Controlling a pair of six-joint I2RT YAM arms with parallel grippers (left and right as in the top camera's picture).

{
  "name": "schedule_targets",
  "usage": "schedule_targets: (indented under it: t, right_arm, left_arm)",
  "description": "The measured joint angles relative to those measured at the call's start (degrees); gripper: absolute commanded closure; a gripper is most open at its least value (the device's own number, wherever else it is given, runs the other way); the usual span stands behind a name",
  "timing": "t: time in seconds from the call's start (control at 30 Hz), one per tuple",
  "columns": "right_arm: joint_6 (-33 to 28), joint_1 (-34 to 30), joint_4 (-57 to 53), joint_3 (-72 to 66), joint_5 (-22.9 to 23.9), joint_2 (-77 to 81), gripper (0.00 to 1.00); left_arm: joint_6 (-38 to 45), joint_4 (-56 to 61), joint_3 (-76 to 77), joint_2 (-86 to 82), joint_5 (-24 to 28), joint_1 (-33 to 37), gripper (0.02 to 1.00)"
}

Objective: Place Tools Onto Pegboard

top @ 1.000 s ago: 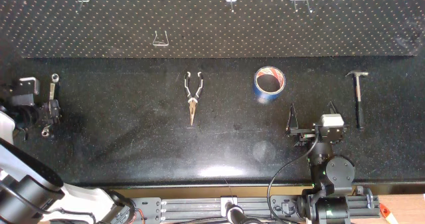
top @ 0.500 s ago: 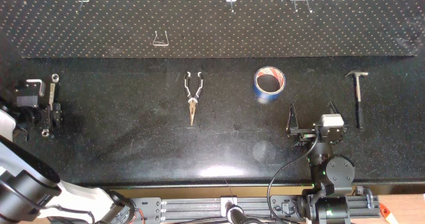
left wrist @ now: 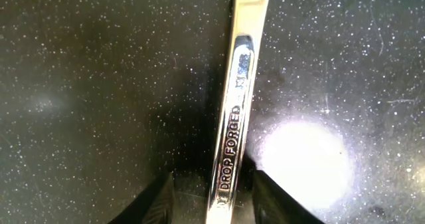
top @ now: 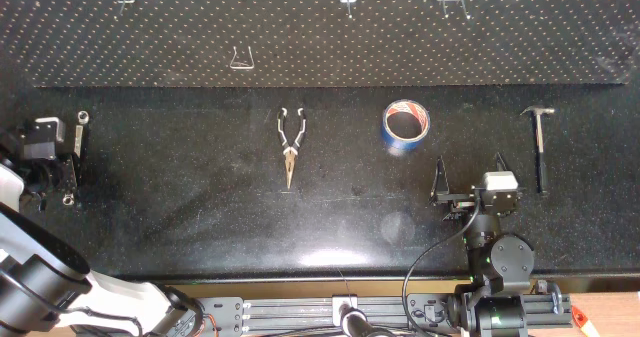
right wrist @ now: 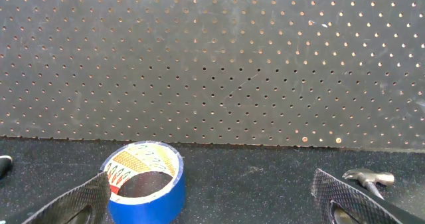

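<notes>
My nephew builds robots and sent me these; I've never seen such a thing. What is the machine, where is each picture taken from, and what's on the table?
It is two robot arms, each ending in a two-finger gripper. One picture looks down from above the black table; the other two come from a camera on each arm's wrist. At the back is a pegboard with hooks. On the table lie a wrench, pliers, a roll of blue tape and a hammer. The left gripper is open, one finger either side of the wrench; the right gripper is open and holds nothing.
</notes>
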Motion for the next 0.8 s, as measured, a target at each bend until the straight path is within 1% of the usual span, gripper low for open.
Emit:
schedule_targets:
  t: [0.03,0.07,0.17,0.23,0.27,0.33,0.67,0.7,0.73,0.8]
  right_arm:
    - [0.00,0.00,0.00,0.00,0.00,0.00,0.018]
    - [0.00,0.00,0.00,0.00,0.00,0.00,0.018]
    - [0.00,0.00,0.00,0.00,0.00,0.00,0.018]
    - [0.00,0.00,0.00,0.00,0.00,0.00,0.018]
    - [0.00,0.00,0.00,0.00,0.00,0.00,0.018]
    - [0.00,0.00,-0.02,0.00,0.00,0.00,0.018]
    - [0.00,0.00,0.00,0.00,0.02,0.00,0.018]
    - [0.00,0.00,0.00,0.00,0.00,0.00,0.018]
    - [0.00,0.00,0.00,0.00,0.00,0.00,0.018]
    - [0.00,0.00,0.00,0.00,0.00,0.00,0.018]
  left_arm:
    - [-1.16,0.07,0.02,0.00,0.00,0.02,0.706]
    - [-1.81,0.07,0.04,0.00,0.00,0.02,0.744]
    - [-3.28,0.04,0.07,0.00,0.02,0.02,0.755]
    - [-4.48,0.07,0.07,0.00,0.02,0.02,0.801]
    - [-4.94,0.04,0.07,0.00,0.04,0.02,0.840]
    - [-5.57,0.04,0.07,0.00,0.02,0.02,0.875]
    - [-5.55,0.02,0.07,0.00,0.04,0.02,0.884]
    - [-5.55,0.02,0.07,0.00,0.07,0.02,0.908]
    - [-5.55,0.02,0.07,0.00,0.04,0.02,0.967]
    - [-5.97,-0.02,0.07,0.00,0.11,0.02,0.976]
